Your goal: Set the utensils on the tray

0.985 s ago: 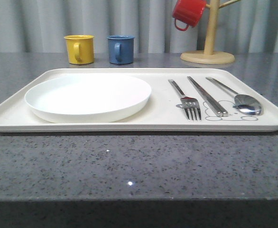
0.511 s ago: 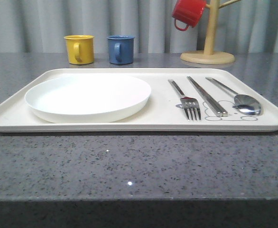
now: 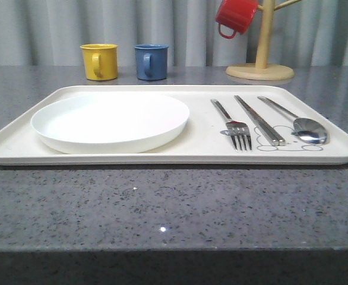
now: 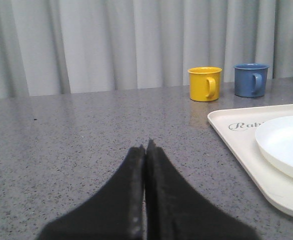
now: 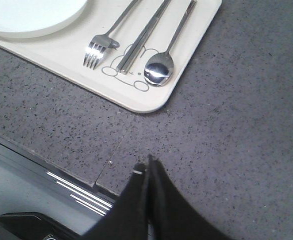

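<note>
Left gripper [image 4: 145,146]: my two black fingers are pressed flat together, nothing between them, held low and level over the speckled grey stone table [image 4: 76,135], tips pointing out across it toward the pale curtain.
Right gripper [image 5: 148,162]: fingers closed tight on nothing here too, hanging above the bare table near its front edge, just off the tray's near right corner.
Large cream rectangular tray with rounded corners [image 3: 201,153]: flat on the table, apart from both my grippers.
Silver four-tined metal fork [image 3: 236,134]: on the tray's right part, tines toward me.
Pair of flat silver metal chopsticks [image 3: 258,120]: just beside the fork, lying parallel, over the grey rabbit drawing.
Silver oval-bowled spoon [image 3: 307,131]: rightmost, bowl toward me, on the tray.
Round white plate [image 3: 110,120]: on the tray's left part.
Yellow mug [image 3: 99,61] and blue mug [image 3: 151,61]: side by side behind the tray.
Red mug [image 3: 236,16]: hanging from the wooden mug stand [image 3: 261,62].
</note>
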{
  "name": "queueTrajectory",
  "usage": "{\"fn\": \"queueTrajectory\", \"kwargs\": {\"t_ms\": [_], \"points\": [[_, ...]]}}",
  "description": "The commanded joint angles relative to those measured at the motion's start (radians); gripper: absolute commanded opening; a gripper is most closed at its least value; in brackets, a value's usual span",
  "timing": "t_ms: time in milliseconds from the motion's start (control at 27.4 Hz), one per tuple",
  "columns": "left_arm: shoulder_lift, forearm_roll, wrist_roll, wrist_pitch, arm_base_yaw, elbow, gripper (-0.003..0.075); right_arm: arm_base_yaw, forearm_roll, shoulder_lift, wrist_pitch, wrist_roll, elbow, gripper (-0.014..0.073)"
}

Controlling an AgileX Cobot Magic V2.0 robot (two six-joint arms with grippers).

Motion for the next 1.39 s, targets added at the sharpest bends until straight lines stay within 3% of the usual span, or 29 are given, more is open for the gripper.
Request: {"fn": "queueTrajectory", "kwargs": {"t_ms": [0, 693, 839, 1095, 1350], "points": [[-0.025, -0.009, 0.000, -0.089, 0.000, 0.002, -0.0018, -0.003, -0.010, 0.008, -0.067, 0.001, -0.023, -0.0069], [-0.025, -0.009, 0.000, -0.089, 0.000, 0.002, -0.0018, -0.014, -0.024, -0.018, -0.086, -0.005, -0.005, -0.0069], [-0.023, -0.009, 0.000, -0.089, 0.000, 0.002, -0.0018, -0.126, -0.030, -0.137, -0.277, -0.005, 0.119, -0.0069], [-0.023, -0.009, 0.000, -0.089, 0.000, 0.002, -0.0018, -0.327, -0.030, -0.376, -0.715, 0.001, 0.479, -0.0069], [-0.023, -0.009, 0.000, -0.089, 0.000, 0.002, -0.0018, -0.420, -0.030, -0.470, -0.941, 0.001, 0.703, -0.0069]]}}
